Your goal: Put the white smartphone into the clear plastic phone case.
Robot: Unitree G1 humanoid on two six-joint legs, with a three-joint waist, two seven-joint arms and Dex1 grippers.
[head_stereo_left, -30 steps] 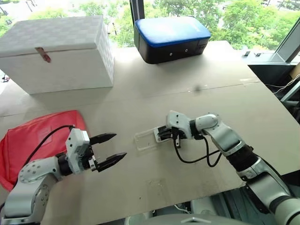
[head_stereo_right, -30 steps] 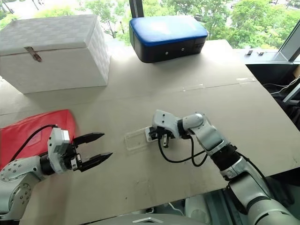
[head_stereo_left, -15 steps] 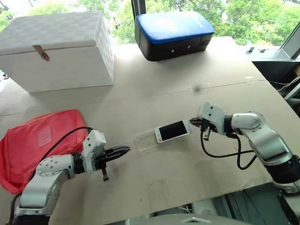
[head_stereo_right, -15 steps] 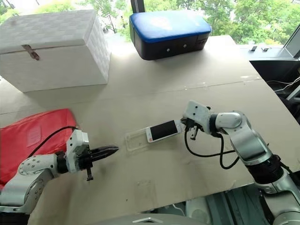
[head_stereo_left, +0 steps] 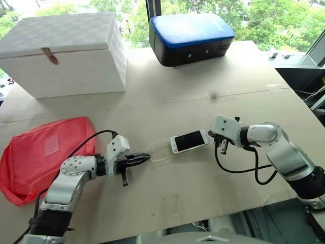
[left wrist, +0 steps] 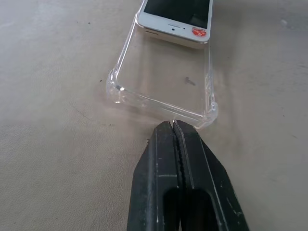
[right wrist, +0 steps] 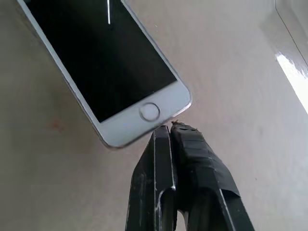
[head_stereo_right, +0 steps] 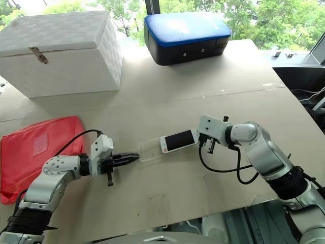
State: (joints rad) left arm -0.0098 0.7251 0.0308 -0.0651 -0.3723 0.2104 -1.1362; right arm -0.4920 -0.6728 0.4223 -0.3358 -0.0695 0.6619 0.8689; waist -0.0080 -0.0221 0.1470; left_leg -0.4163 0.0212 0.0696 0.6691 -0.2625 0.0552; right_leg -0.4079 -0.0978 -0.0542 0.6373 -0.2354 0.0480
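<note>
Insertion underway: white smartphone (head_stereo_left: 189, 141) partly inside clear plastic phone case (left wrist: 161, 82). Left gripper (left wrist: 174, 126) pinched closed, bracing case rim; right gripper (right wrist: 169, 129) closed at phone end. Next: push home.

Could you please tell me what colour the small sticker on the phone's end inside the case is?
Red, on the phone's white end; the left wrist view shows it best.

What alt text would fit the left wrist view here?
The left gripper, fingers shut, meets the near rim of the clear plastic phone case on the tan table. The white smartphone lies partly inside the case's far end.
</note>
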